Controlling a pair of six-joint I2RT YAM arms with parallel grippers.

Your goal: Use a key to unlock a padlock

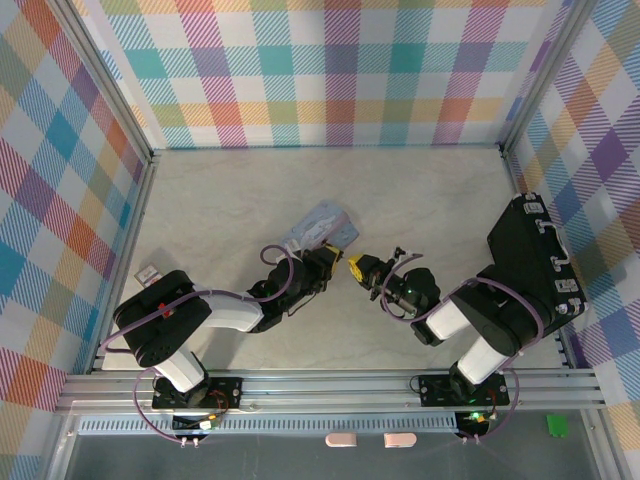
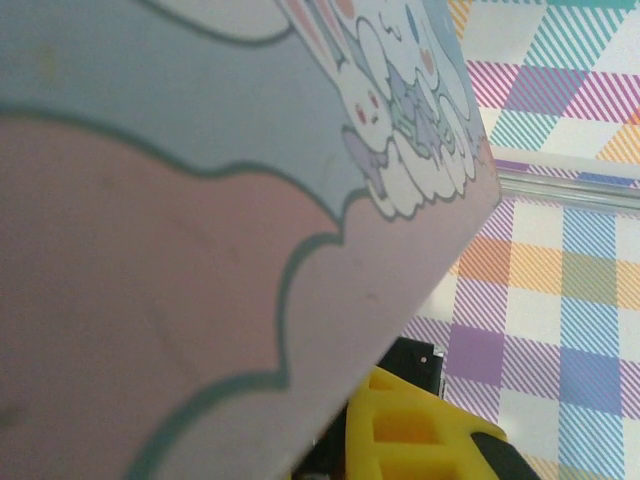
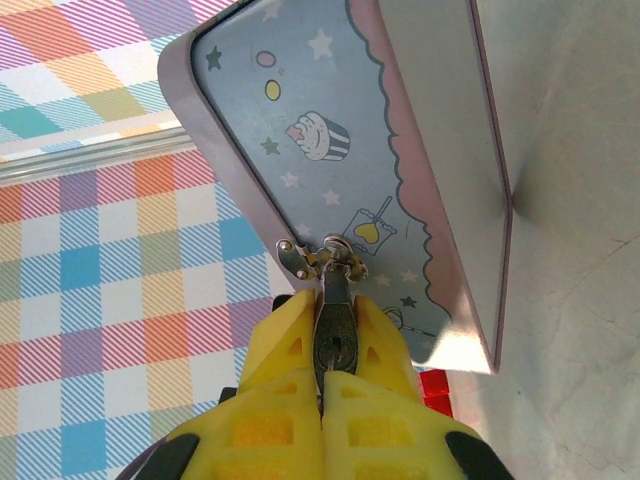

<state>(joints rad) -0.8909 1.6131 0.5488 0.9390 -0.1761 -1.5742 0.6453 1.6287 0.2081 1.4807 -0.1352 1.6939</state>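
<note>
The pale blue cartoon-printed tin (image 1: 322, 226) is held tilted up off the table, and my left gripper (image 1: 322, 264) grips its near edge. In the left wrist view the tin (image 2: 200, 220) sits very close to the lens, with one yellow finger (image 2: 425, 432) showing beneath it. The small dark padlock (image 3: 333, 335) hangs by its silver shackle from the tin's hasp (image 3: 300, 256). My right gripper (image 3: 332, 305) is shut close by the padlock's body. A thin silvery sliver (image 3: 331, 357) sits in the keyhole; whether it is the key I cannot tell.
A big black case (image 1: 535, 262) stands against the right wall, next to the right arm. Plaid walls close in the table on three sides. An aluminium rail (image 1: 330, 390) runs along the near edge. A small tag (image 1: 150, 272) lies near the left wall.
</note>
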